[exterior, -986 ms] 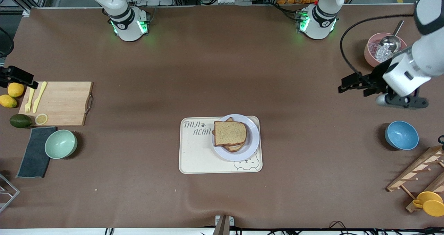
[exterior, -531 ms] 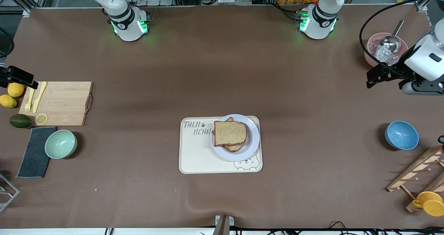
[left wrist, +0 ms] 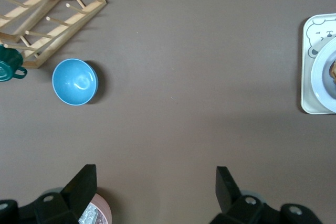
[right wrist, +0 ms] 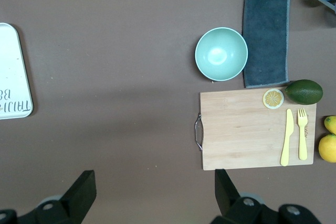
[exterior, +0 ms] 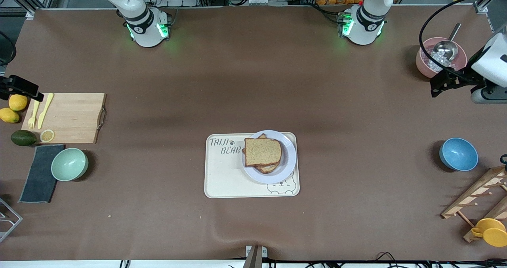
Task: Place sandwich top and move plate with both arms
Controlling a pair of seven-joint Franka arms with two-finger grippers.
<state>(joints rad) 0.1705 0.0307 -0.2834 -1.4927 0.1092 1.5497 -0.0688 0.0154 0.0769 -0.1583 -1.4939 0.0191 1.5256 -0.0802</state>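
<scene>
The sandwich top [exterior: 263,151], a brown bread slice, lies on another slice on the pale round plate [exterior: 289,159]. The plate rests on the cream bear tray [exterior: 225,179] in the middle of the table. My left gripper [exterior: 435,86] hangs open and empty over the table beside the pink bowl [exterior: 424,64], well apart from the plate. In the left wrist view the left gripper [left wrist: 156,182] has only bare table between its fingers, and the plate [left wrist: 321,74] shows at the edge. My right gripper [exterior: 35,92] waits open over the cutting board's [exterior: 71,117] outer end; the right gripper [right wrist: 154,187] holds nothing.
A blue bowl [exterior: 458,154], a wooden rack [exterior: 475,196] and a yellow mug [exterior: 491,231] stand at the left arm's end. A mint bowl [exterior: 69,164], grey cloth [exterior: 39,173], lemons [exterior: 17,102] and an avocado [exterior: 23,137] lie at the right arm's end.
My left arm has drawn back toward its own end of the table, ending beside the pink bowl. The sandwich, plate and right arm have not moved.
</scene>
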